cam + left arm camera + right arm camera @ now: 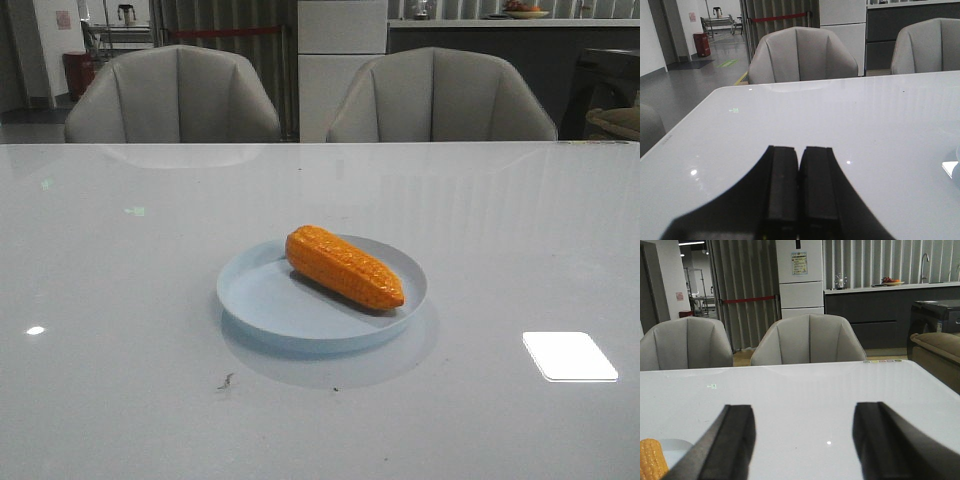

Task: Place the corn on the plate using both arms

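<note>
Closest to the lens in the left wrist view, my left gripper [799, 192] has its two dark fingers [781, 190] pressed flat together, clenched on nothing, hovering well above the white table [805, 120]. Right gripper [802, 445] is spread wide, fingers [732, 440] well apart, nothing between them, also above bare tabletop. Corn [343, 266] lies on the plate [270, 300], set diagonally, blunt end toward the far left, tapered end toward the near right rim. It sits on the plate's right half, touching the plate floor. Plate is near the table's middle in the front view; neither arm shows there. Right wrist view catches one end of the corn at the frame edge, with a sliver of plate beside it. Left wrist view shows only a bit of plate rim at its edge. Two grey chairs [172, 95] stand behind the far table edge.
</note>
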Action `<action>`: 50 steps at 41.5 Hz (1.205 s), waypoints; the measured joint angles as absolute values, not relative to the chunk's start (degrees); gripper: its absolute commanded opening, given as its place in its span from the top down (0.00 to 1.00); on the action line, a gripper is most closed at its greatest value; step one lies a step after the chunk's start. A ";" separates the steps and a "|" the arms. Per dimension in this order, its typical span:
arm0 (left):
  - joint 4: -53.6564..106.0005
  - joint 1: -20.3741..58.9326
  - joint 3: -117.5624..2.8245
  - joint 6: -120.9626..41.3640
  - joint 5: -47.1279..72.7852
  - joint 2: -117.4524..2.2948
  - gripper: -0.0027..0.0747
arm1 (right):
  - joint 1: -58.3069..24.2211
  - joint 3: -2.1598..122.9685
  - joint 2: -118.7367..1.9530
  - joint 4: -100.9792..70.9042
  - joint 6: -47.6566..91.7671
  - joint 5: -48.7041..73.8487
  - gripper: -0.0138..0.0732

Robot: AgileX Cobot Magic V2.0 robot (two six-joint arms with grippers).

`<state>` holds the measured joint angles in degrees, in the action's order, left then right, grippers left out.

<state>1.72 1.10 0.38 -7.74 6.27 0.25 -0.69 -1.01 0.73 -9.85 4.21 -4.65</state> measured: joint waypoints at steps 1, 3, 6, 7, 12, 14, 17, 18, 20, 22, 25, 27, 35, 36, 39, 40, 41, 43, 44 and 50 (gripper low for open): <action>1.72 1.10 0.38 -7.74 6.28 0.25 0.85 | -0.95 -1.38 0.73 -9.85 4.21 -4.65 0.52; 1.72 1.10 0.38 -7.74 6.28 0.25 0.85 | -1.33 -1.62 0.73 -9.85 4.21 -4.65 0.60; 1.72 1.10 0.38 -7.74 6.28 0.25 0.85 | -1.89 -1.65 0.73 -9.85 4.21 -4.26 0.71; 1.72 1.10 0.38 -7.74 6.28 0.25 0.85 | -2.15 -1.65 0.73 -9.85 4.21 -3.98 0.74; 1.72 1.10 0.38 -7.74 6.28 0.25 0.85 | -2.82 -1.65 0.73 -9.85 4.21 -1.49 0.78; 1.72 1.10 0.38 -7.74 6.28 0.25 0.85 | -2.93 -1.65 0.73 -9.85 4.21 0.00 0.78; 1.72 1.00 0.38 -7.74 6.28 0.25 0.85 | -2.93 -1.65 0.73 -9.85 4.21 1.54 0.78; 1.72 1.00 0.38 -7.74 6.28 0.25 0.85 | -2.93 -1.65 0.73 -9.85 4.21 2.24 0.78; 1.72 1.00 0.38 -7.74 6.28 0.25 0.85 | -2.93 -1.65 0.73 -9.85 4.21 3.44 0.78; 1.72 1.00 0.38 -7.74 6.28 0.25 0.85 | -2.93 -1.65 0.73 -9.85 4.21 5.10 0.78; 1.72 1.00 0.38 -7.74 6.28 0.25 0.85 | -2.93 -1.65 0.73 -9.85 4.21 7.28 0.78; 1.72 1.00 0.38 -7.74 6.28 0.25 0.85 | -2.93 -1.65 0.73 -9.85 4.21 8.37 0.78; 1.72 1.00 0.38 -7.74 6.28 0.25 0.85 | -2.93 -1.65 0.73 -9.85 4.21 9.16 0.78; 1.72 1.00 0.38 -7.74 6.28 0.25 0.85 | -2.93 -1.65 0.73 -9.85 4.21 9.16 0.78; 1.72 1.00 0.38 -7.74 6.28 0.25 0.85 | -2.93 -1.65 0.73 -9.85 4.21 9.16 0.78; 1.72 1.00 0.38 -7.74 6.28 0.25 0.85 | -2.93 -1.65 0.73 -9.85 4.21 9.16 0.78; 1.72 1.00 0.38 -7.74 6.28 0.25 0.85 | -2.93 -1.65 0.73 -9.85 4.21 9.16 0.78; 1.72 1.00 0.38 -7.74 6.28 0.25 0.85 | -2.93 -1.65 0.73 -9.85 4.21 9.16 0.78; 1.72 1.00 0.38 -7.74 6.28 0.25 0.85 | -2.93 -1.65 0.73 -9.85 4.21 9.16 0.78; 1.72 1.00 0.38 -7.74 6.28 0.25 0.85 | -2.93 -1.65 0.73 -9.85 4.21 9.16 0.78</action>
<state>1.72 1.00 0.38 -7.74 6.28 0.25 -2.93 -1.65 0.73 -9.85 4.21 9.16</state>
